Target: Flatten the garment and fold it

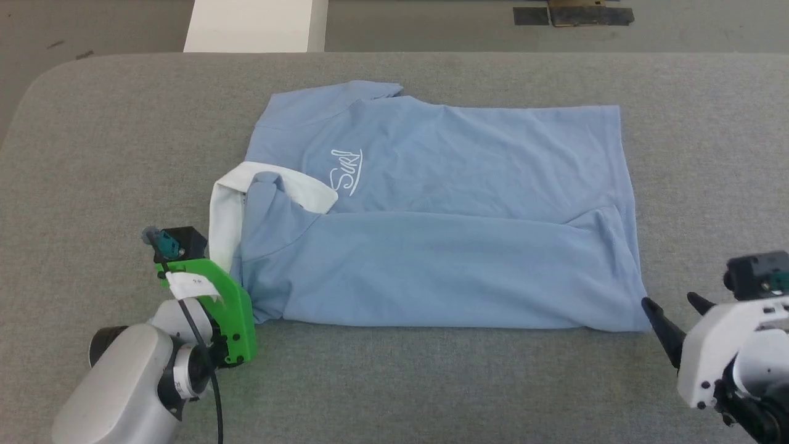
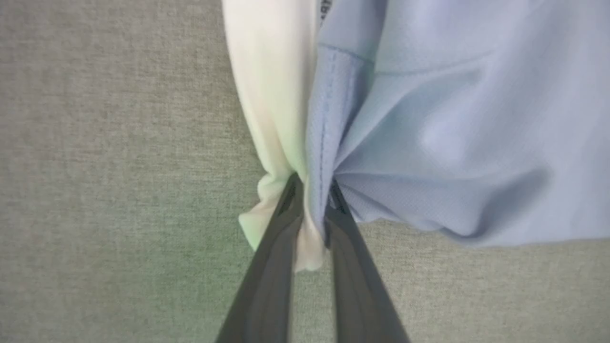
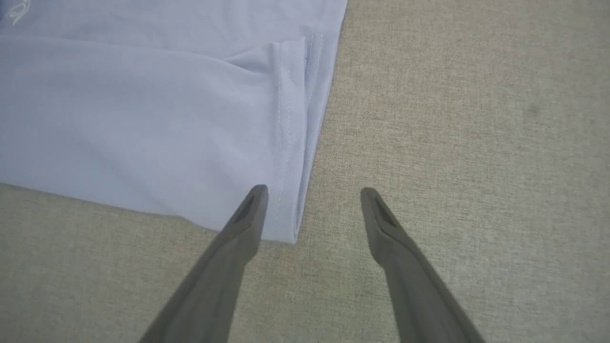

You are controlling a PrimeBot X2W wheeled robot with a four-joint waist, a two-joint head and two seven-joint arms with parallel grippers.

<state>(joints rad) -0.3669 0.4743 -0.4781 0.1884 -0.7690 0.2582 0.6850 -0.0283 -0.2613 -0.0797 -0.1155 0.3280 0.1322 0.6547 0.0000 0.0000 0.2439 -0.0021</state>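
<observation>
Near strip: bare table (image 1: 431,382) between both arms — wide passage.
Far strip: bare behind the garment (image 1: 462,185).
Left corner: blocked — left gripper (image 2: 312,186) clamped on collar (image 2: 267,95).
Right corner: right gripper (image 3: 312,195) straddles hem (image 3: 305,119), jaws apart.

The garment (image 1: 444,185), a light blue short-sleeved polo shirt, lies front up and sideways on the grey table (image 1: 394,382). Its white collar (image 1: 225,209) is to the left and its hem (image 1: 624,185) to the right. The near long side is turned over onto the front in 1 lengthwise fold, just below the white cursive logo (image 1: 346,171). A sleeve (image 1: 370,91) lies rumpled at the far edge. At the collar's near end the cloth gathers into a tight bunch (image 2: 329,157).
</observation>
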